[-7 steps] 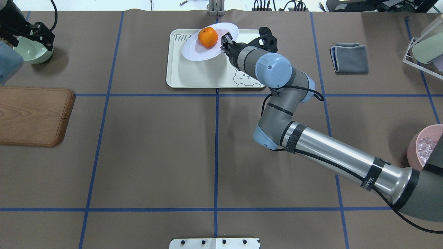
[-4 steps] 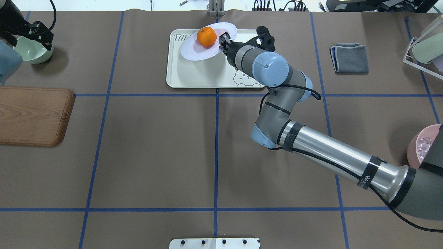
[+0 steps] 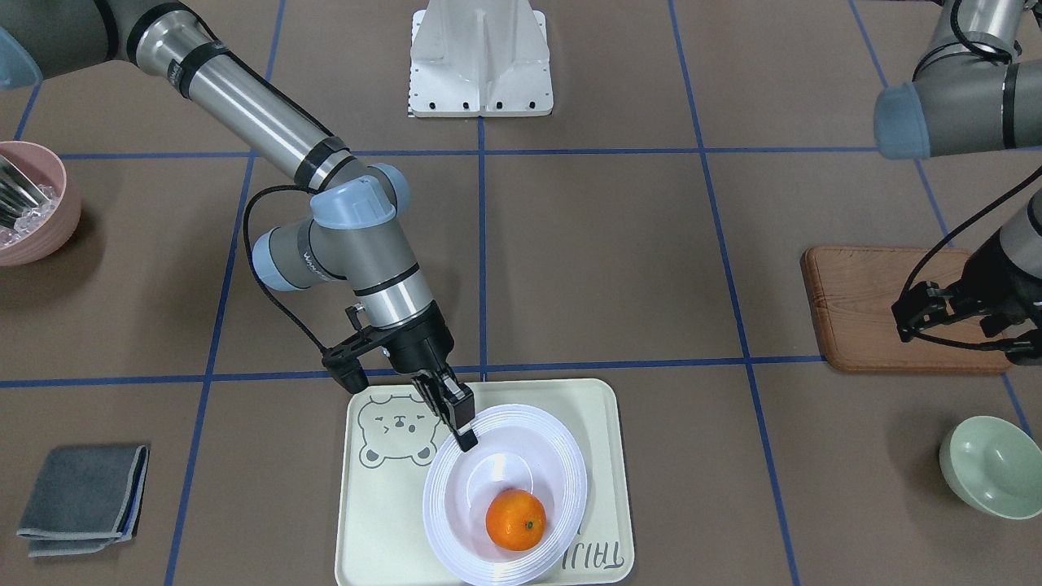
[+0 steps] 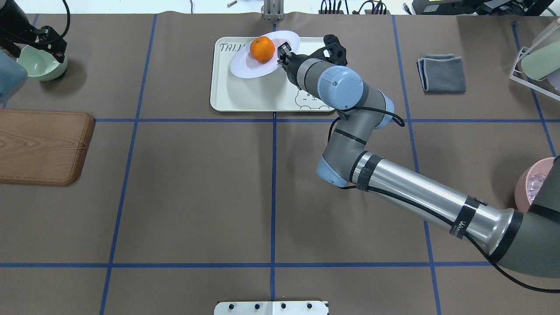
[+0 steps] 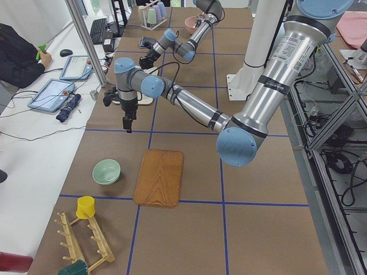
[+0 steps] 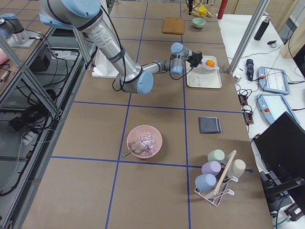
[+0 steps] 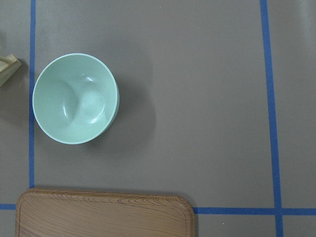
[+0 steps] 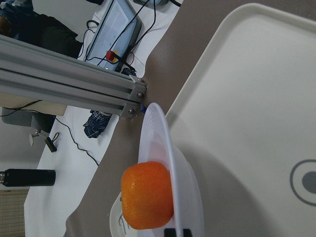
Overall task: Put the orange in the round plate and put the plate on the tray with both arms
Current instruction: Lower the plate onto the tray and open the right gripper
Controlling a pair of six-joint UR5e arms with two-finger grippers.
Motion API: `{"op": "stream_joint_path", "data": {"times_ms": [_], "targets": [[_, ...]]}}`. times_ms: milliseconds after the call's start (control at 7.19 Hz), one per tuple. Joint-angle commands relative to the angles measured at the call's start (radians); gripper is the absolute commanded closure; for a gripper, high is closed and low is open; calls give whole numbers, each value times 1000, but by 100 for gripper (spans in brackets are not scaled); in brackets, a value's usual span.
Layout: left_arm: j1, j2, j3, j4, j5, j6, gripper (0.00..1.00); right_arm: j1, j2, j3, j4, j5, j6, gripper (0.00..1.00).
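Pinching the round plate (image 3: 570,480) by its rim, the right gripper (image 3: 466,439) holds it tilted over the tray (image 3: 374,505), orange (image 3: 515,521) inside. The left gripper (image 3: 905,319) is spread wide.

Lighting: bright, even, from overhead. Shadows are soft; the bowl (image 7: 74,98) casts one toward its right, the plate (image 4: 247,65) one onto the tray (image 4: 245,96). Overhead view: plate surface washes out. Right wrist view: near rim blurred.

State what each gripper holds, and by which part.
The right gripper pinches the plate by its rim, orange inside; the left gripper holds nothing.
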Motion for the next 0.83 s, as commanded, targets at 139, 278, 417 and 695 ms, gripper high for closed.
{"op": "stream_joint_path", "data": {"times_ms": [139, 278, 417, 695], "targets": [[0, -2, -1, 2, 1, 0, 2, 0, -3, -2, 0, 3, -1, 86], [0, -2, -1, 2, 1, 0, 2, 0, -7, -2, 0, 3, -1, 61], [0, -2, -1, 2, 1, 0, 2, 0, -10, -2, 0, 3, -2, 42], [0, -5, -1, 3, 1, 0, 2, 2, -24, 1, -3, 8, -20, 1]]}}
